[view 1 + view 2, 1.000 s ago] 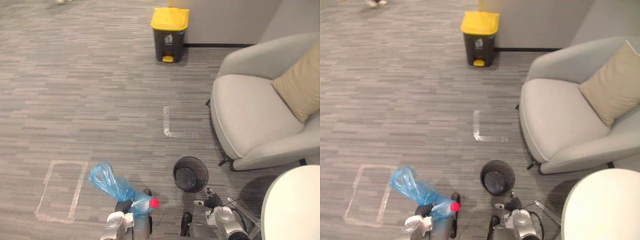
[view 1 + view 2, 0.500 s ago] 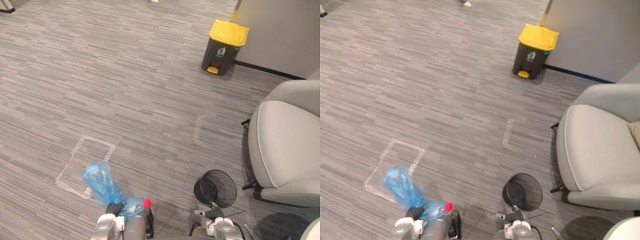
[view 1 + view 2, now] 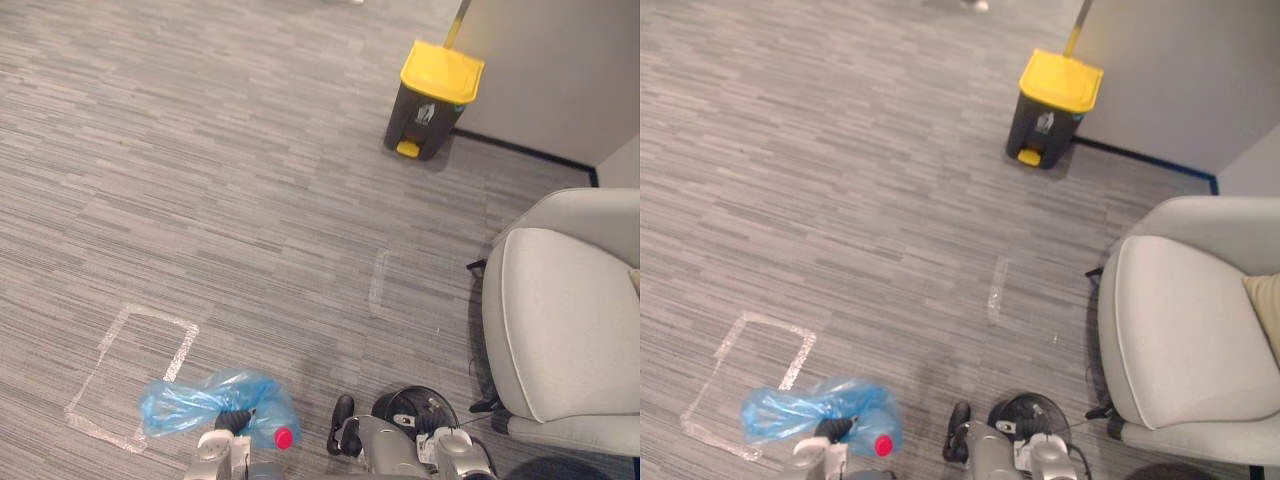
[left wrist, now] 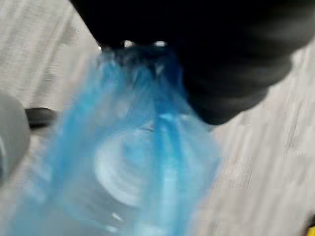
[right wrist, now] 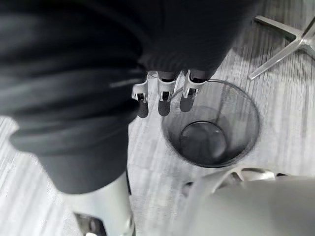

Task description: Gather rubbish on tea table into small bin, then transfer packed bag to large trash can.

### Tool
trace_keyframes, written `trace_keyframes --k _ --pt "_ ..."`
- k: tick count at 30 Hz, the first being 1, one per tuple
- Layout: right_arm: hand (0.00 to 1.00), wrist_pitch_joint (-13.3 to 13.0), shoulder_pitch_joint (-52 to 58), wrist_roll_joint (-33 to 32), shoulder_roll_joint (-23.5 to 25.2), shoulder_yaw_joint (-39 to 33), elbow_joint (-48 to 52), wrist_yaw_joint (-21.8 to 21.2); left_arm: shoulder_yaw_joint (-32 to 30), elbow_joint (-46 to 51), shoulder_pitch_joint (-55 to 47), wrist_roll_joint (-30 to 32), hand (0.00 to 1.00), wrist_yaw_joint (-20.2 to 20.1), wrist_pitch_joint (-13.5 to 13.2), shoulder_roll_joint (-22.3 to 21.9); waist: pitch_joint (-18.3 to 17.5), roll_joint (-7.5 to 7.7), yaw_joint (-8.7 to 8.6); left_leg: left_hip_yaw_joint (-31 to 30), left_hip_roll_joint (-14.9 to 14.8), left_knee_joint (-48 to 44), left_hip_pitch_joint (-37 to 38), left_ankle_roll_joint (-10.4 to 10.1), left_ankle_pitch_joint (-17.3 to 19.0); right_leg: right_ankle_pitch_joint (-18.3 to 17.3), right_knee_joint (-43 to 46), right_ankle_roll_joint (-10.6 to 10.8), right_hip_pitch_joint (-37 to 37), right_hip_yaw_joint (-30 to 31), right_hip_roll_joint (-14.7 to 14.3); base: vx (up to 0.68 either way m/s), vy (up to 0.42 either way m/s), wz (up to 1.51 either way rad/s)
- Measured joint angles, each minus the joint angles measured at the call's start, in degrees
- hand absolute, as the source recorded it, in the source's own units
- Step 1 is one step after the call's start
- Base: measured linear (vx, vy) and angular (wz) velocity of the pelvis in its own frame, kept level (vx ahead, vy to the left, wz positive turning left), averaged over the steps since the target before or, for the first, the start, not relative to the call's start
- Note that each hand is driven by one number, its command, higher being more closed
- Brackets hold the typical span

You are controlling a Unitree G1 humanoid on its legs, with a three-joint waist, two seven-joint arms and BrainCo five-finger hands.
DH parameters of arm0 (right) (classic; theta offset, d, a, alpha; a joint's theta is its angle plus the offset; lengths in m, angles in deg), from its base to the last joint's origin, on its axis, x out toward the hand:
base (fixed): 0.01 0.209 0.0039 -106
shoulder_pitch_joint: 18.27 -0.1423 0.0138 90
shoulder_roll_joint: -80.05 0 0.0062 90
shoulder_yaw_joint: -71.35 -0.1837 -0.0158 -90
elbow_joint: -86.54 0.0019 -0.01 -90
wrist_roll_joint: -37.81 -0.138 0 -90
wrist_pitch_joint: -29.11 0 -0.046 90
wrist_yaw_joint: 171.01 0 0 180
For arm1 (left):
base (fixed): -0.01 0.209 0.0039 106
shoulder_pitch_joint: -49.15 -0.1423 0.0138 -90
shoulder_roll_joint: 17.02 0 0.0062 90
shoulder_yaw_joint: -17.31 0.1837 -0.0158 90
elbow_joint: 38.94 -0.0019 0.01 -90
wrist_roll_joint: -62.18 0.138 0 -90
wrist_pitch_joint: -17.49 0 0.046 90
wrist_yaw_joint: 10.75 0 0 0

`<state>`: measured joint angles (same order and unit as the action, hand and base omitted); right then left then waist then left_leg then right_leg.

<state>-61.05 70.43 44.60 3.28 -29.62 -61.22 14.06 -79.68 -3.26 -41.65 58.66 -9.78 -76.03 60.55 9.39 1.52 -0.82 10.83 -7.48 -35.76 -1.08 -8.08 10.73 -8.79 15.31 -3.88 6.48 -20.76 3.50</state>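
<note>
Blue bag (image 3: 200, 400) now slumped sideways, crumpled, translucent; left robot hand (image 3: 232, 425) clenches neck

The thin blue plastic bag (image 3: 205, 400) is translucent, crinkled and glossy. The red cap (image 3: 284, 438) at its end looks like smooth hard plastic. The small round black bin (image 5: 243, 118) has matt fine wire mesh walls and a solid, smooth bottom. The grey carpet floor (image 3: 200, 180) is short-piled, streaked and matt. The large yellow-lidded dark trash can (image 3: 432, 98) is smooth hard plastic. The light grey armchair (image 3: 560, 320) has smooth, matt upholstery.
</note>
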Motion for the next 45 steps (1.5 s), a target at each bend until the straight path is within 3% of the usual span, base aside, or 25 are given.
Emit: trace_keyframes --k 2,5,7,8,10,12,15,17,18,20,23,24,25,26,27,29,31,32,35,38,40,41,42,43,45 --pt "0.0 0.0 0.29 -0.05 0.45 0.16 1.52 0.09 -1.54 2.08 -1.16 -0.13 1.0 -0.04 -0.05 -1.13 0.18 0.18 1.66 3.27 -2.82 -14.07 -6.71 3.81 5.21 -2.51 -3.61 1.0 -5.85 3.59 -0.72 0.47 0.034 -0.44" --pt "0.0 0.03 -2.55 -0.06 1.57 0.41 2.8 0.14 -3.45 3.2 -0.98 -0.63 1.0 0.0 0.01 -1.48 0.57 0.27 3.63 4.83 -3.29 -11.86 -15.64 5.23 9.1 -2.9 -4.35 0.74 -7.12 8.08 -0.14 0.34 0.151 -0.8" --pt "0.0 -0.01 -4.03 -0.06 2.09 -0.33 3.03 0.57 -3.83 4.19 -0.34 -1.1 1.0 0.06 -0.06 -1.45 1.65 0.65 4.44 2.84 -1.74 -0.67 -19.14 4.82 7.75 -4.66 -4.41 3.53 -9.75 10.51 2.23 0.34 0.28 -0.77" --pt "0.0 -0.09 -4.19 -0.09 1.25 -0.69 2.91 0.66 -3.68 3.97 -0.58 -1.09 1.0 0.04 -0.16 -2.25 1.64 -0.62 4.47 -0.58 -0.91 10.86 -18.25 4.13 -3.22 -7.65 -3.52 8.32 -10.69 12.56 2.92 0.34 0.334 -0.63" --pt "0.0 0.11 -4.38 -0.16 2.46 -0.02 2.35 0.74 -3.37 3.18 0.66 -1.16 1.0 0.33 -0.17 -1.11 1.06 1.43 4.3 2.48 1.42 12.37 -16.64 4.42 -1.7 -7.12 -4.55 8.28 -10.33 14.88 5.34 0.38 0.317 -0.37" --pt "0.0 0.13 -4.05 -0.16 2.9 -0.17 2.05 0.7 -3.13 2.82 0.82 -1.14 1.0 0.29 -0.47 -0.59 1.02 1.57 4.4 3.67 2.14 9.93 -16.38 6.29 0.95 -5.52 -5.19 8.2 -10.53 15.48 5.66 0.38 0.234 -0.36" --pt "0.0 0.02 -3.61 -0.13 3.12 -0.3 2.83 0.69 -2.92 2.53 -0.03 -1.11 1.0 0.27 -0.1 -0.32 1.04 1.53 5.05 7.13 2.33 9.44 -12.07 7.96 3.48 -4.6 2.3 9.78 -9.08 19.04 7.18 0.32 0.172 -0.59" --pt "0.0 -0.36 -2.95 -0.08 3.39 0.23 2.99 0.62 -0.52 2.22 -0.4 -1.12 1.0 0.31 0.08 0.64 1.4 0.83 4.8 9.06 1.94 13.1 -4.72 8.78 4.99 -1.52 24.03 15.43 -0.57 20.79 7.57 0.29 0.072 -0.64" --pt "0.0 -0.32 -2.61 -0.05 3.39 0.66 2.97 0.57 0.29 2.2 -0.31 -1.14 1.0 0.33 0.08 1.03 1.49 0.64 4.36 9.13 1.81 14.76 -2.43 8.27 6.0 -2.16 31.79 14.56 3.38 19.61 7.64 0.29 0.003 -0.3" --pt "0.0 -0.23 -2.29 -0.02 3.37 1.06 2.87 0.57 0.85 1.72 0.08 -1.34 1.0 0.36 0.16 1.48 1.72 0.4 3.93 10.42 1.71 17.77 1.82 7.39 7.22 -4.64 38.47 10.08 10.17 14.34 8.58 0.33 -0.037 -0.32" --pt "0.0 0.08 -1.76 -0.03 2.82 1.1 2.79 0.59 0.65 0.89 -0.11 -1.99 1.0 0.39 0.37 1.52 2.0 0.07 3.1 11.75 0.76 21.88 7.41 7.23 7.24 -6.56 28.41 6.6 15.36 5.49 7.08 0.35 -0.132 -0.22" --pt "0.0 0.1 -2.18 -0.02 2.46 1.17 2.74 0.62 0.7 0.63 0.11 -2.2 1.0 0.39 0.4 1.8 1.95 0.14 2.55 11.79 0.53 23.15 8.62 7.14 7.22 -4.91 20.96 5.89 16.68 3.81 5.72 0.47 -0.227 0.08" --pt "0.0 0.12 -1.93 -0.01 2.11 1.39 2.65 0.67 0.81 0.58 -0.1 -2.27 1.0 0.37 0.37 2.47 1.43 1.06 1.8 11.18 1.35 24.67 9.9 5.87 7.03 1.18 9.75 5.65 16.54 3.67 4.22 0.43 -0.187 0.22" --pt "0.0 0.12 -1.42 0.03 1.39 1.73 2.18 0.7 1.05 0.03 -0.02 -2.25 1.0 0.38 0.35 2.36 1.79 1.21 1.33 9.61 1.6 25.36 11.24 5.01 7.04 6.21 8.52 -0.65 15.99 3.95 3.71 0.51 -0.212 0.07" --pt "0.0 0.34 -1.74 0.04 0.1 1.7 1.38 0.75 1.53 -0.99 0.31 -2.21 1.0 0.13 0.46 1.51 1.42 -1.17 1.65 7.37 -0.19 25.62 11.29 4.18 6.39 5.29 8.79 -0.56 15.38 3.62 1.81 0.33 -0.134 -0.13" --pt "0.0 0.57 -2.52 0.03 -0.33 0.49 0.5 0.95 1.28 -1.1 0.49 -2.19 1.0 0.14 0.41 1.19 1.35 -1.86 1.15 3.95 -1.24 22.6 10.85 1.58 4.01 1.48 10.62 -1.79 15.05 3.45 1.09 0.4 -0.212 -0.16" --pt "0.0 0.52 -1.42 -0.03 -0.02 -0.73 0.71 1.01 0.49 -1.01 1.2 -2.15 1.0 0.11 0.41 0.25 1.5 -2.44 1.09 1.4 -3.64 12.53 7.96 0.09 2.08 0.24 8.31 -2.37 10.58 2.25 -0.24 0.4 -0.211 0.16" --pt "0.0 0.6 -0.92 -0.04 0.44 0.09 0.9 1.22 -1.02 -0.6 1.18 -2.05 1.0 0.1 0.35 -1.08 1.53 -2.41 1.2 -0.41 -5.99 -0.26 3.66 0.69 -1.07 -0.12 4.93 -2.39 5.59 1.98 -1.53 0.35 -0.128 0.16" --pt "0.0 0.56 -0.25 -0.06 1.08 1.17 2.14 1.42 -2.11 1.21 -0.03 -2.1 1.0 -0.02 0.33 -3.04 1.45 -2.16 2.79 1.11 -8.93 -16.85 -7.42 2.26 3.56 -2.99 1.12 -3.22 -1.7 2.67 -2.61 0.33 -0.048 -0.11" --pt "0.0 0.53 -0.26 -0.14 2.26 0.4 2.9 1.69 -2.93 3.16 -0.24 -2.19 1.0 0.01 0.22 -3.04 1.51 -1.58 4.47 4.64 -8.05 -6.29 -13.16 3.88 5.03 -3.68 -0.99 -1.75 -5.18 4.66 -1.88 0.27 0.062 -0.31" --pt "0.0 0.59 -0.39 -0.16 2.48 -0.18 2.91 1.85 -3.16 3.32 -0.11 -2.18 1.0 0.0 0.13 -3.07 1.49 -1.57 4.54 4.42 -4.95 4.19 -15.02 4.27 4.11 -4.59 -1.93 -0.08 -7.04 5.55 -0.28 0.29 0.153 -0.19" --pt "0.0 0.58 -0.42 -0.16 2.37 -0.21 2.9 1.95 -3.13 3.32 0.0 -2.2 1.0 0.01 0.07 -3.16 1.55 -1.24 4.54 3.95 -3.1 10.47 -14.91 4.02 2.25 -5.05 -2.28 1.12 -7.84 6.04 0.54 0.37 0.221 -0.24" --pt "0.0 0.57 -0.25 -0.16 1.54 -0.21 2.68 2.11 -2.99 2.96 -0.39 -2.2 1.0 0.01 0.05 -3.47 0.85 -1.93 4.55 2.25 -1.12 18.71 -14.57 3.68 -2.46 -5.68 -2.89 2.85 -8.6 7.16 0.94 0.38 0.268 -0.52" --pt "0.0 0.58 -0.44 -0.16 1.12 -0.02 1.86 2.21 -2.98 2.75 -1.0 -2.22 1.0 0.02 0.02 -3.39 0.0 -2.45 5.24 1.11 0.47 20.15 -13.48 5.01 -8.36 -6.09 -2.89 5.08 -8.73 9.71 1.33 0.49 0.312 -0.47" --pt "0.0 0.63 -0.19 -0.09 2.15 -0.23 1.5 2.17 -2.86 1.78 -0.61 -2.25 1.0 0.15 0.06 -2.04 -1.22 0.15 5.34 3.19 3.2 19.34 -13.24 6.67 -6.24 -5.94 -4.41 6.56 -9.9 11.3 4.31 0.54 0.277 -0.22"
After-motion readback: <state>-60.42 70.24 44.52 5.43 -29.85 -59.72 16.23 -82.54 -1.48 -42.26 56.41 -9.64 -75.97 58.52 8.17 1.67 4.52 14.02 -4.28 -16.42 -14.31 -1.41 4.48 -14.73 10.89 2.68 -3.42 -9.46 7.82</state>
